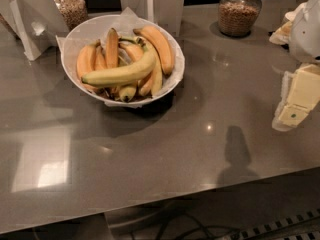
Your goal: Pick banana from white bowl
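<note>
The white bowl (79, 35), lined with white paper, stands on the grey counter at the upper left. It holds several bananas. The banana (120, 74), the longest one, pale yellow with a greenish tint, lies across the top of the pile, its dark tip pointing left. Shorter, deeper orange-yellow bananas lie under and behind it. My gripper (291, 115), pale yellow under a white arm, hangs above the counter at the right edge of the view, far to the right of the bowl and holding nothing that I can see.
Two glass jars of grain stand at the back, one right of the bowl (239, 11), one behind it on the left (70, 6). White card stands (30, 26) flank the bowl at the back. The counter's front edge (150, 204) runs across the bottom.
</note>
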You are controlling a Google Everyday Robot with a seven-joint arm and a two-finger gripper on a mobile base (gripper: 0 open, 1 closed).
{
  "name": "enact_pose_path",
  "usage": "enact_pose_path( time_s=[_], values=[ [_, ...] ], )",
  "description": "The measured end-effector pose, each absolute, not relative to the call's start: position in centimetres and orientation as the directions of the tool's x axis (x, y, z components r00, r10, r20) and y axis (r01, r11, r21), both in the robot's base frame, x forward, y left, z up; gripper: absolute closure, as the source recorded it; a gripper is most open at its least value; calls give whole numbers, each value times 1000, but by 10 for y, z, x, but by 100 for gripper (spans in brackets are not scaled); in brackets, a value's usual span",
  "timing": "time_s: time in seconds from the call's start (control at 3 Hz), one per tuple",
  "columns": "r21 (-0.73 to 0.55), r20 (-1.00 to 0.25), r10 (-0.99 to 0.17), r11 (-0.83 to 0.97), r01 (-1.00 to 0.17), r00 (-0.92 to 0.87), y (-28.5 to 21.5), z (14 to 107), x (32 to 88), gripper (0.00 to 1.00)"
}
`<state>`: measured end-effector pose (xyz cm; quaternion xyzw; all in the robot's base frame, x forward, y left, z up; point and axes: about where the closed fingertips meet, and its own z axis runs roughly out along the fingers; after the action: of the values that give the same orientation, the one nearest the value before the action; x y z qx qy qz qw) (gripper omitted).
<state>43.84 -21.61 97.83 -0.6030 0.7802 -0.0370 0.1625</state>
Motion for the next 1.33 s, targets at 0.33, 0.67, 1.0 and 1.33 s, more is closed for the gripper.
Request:
enact_pose_path(
  time_s=[0.33, 0.67, 1.0, 1.33],
  values=[
    [-254, -209, -953, 270, -929, -220, -216, 978, 438, 0],
    [-278, -225, -954, 256, -926, -197, -210, 981, 442, 0],
    [-342, -284, -952, 207, -916, -109, -189, 991, 456, 0],
    [-427, -356, -933, 113, -897, 51, -152, 1009, 483, 0]
  ],
)
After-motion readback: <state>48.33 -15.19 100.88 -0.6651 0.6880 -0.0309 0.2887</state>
